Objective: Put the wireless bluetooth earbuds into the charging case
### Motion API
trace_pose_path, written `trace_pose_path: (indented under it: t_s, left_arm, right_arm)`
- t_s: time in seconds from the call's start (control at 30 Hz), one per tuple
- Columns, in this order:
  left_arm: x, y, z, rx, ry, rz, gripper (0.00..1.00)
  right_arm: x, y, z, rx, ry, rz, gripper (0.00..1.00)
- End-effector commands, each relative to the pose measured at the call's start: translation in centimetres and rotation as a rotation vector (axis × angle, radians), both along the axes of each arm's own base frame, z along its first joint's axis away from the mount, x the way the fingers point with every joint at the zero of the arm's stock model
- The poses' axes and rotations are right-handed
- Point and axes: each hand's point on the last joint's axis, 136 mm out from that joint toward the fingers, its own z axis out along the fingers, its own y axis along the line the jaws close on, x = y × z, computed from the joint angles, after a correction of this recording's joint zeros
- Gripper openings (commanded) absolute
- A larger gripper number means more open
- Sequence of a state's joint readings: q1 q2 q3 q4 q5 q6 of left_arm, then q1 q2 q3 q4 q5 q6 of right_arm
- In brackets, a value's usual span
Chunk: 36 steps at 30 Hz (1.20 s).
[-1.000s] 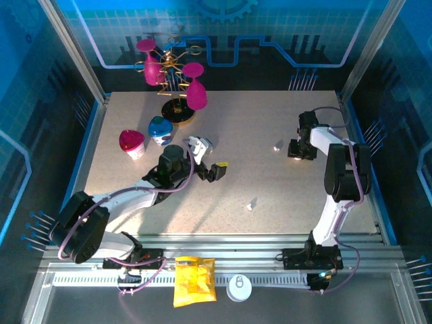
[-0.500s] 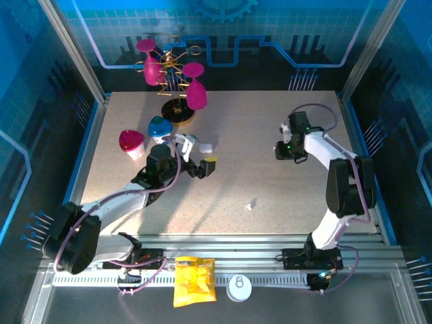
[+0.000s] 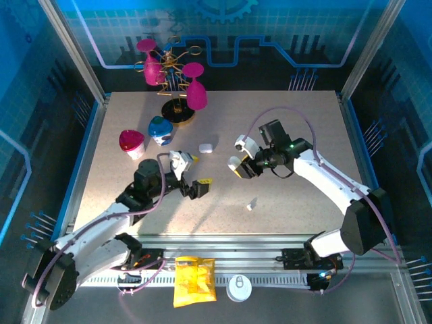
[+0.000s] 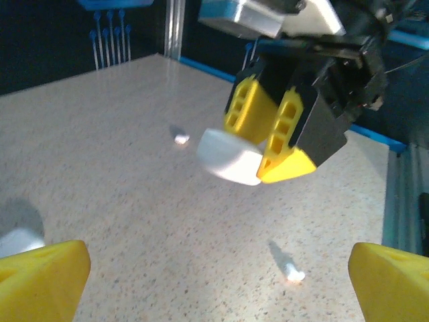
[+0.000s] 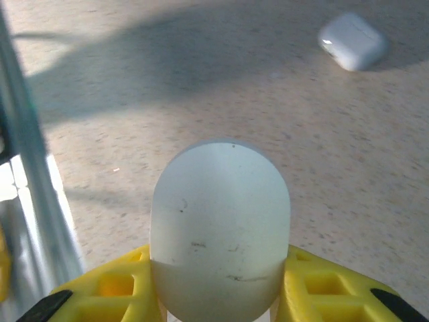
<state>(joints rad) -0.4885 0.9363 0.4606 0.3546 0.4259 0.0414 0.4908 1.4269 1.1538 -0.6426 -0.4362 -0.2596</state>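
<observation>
Closed white case (image 3: 206, 147) flat; earbud (image 3: 251, 204) loose

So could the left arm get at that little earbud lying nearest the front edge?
Probably yes: the left end effector is open and empty, and the earbud lies on bare table ahead of it, nothing between them.

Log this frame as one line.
left fingers: open, empty | right fingers: shut on white rounded object | charging case: on table, ungripped | earbud: loose on table, not in case

glossy white plastic charging case (image 5: 352, 41)
</observation>
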Motion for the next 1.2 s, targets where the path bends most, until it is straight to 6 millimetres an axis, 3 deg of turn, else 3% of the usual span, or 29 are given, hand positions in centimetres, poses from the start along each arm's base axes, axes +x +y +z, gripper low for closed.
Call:
trace_pose_path:
  t_s: [0.0, 0.13, 0.3, 0.47, 0.7, 1.17]
  left_arm:
    - [-1.7, -1.0, 1.9, 0.031, -0.02, -0.122, 0.99]
    - [-3.4, -2.1, 2.5, 0.078, 0.062, -0.268, 0.99]
    - [-5.1, -3.8, 4.1, -0.006, 0.03, -0.413, 0.98]
    - [-6.1, -4.1, 5.6, -0.078, -0.003, -0.455, 0.97]
    - [-7.4, -3.9, 6.4, -0.105, -0.042, -0.499, 0.84]
    - [-6.8, -3.8, 6.8, -0.135, -0.016, -0.455, 0.63]
  right_arm:
    - [-3.2, 2.1, 3.7, 0.099, 0.03, 0.196, 0.25]
    - [-4.6, 3.4, 5.7, 0.113, 0.06, 0.308, 0.25]
    - [-7.3, 5.0, 7.4, 0.077, 0.036, 0.46, 0.25]
    - [-8.6, 6.1, 9.2, 0.081, 0.03, 0.541, 0.24]
    - [-8.8, 6.2, 9.6, 0.047, 0.039, 0.569, 0.24]
    - [-8.7, 5.6, 10.5, 0.031, -0.015, 0.56, 0.24]
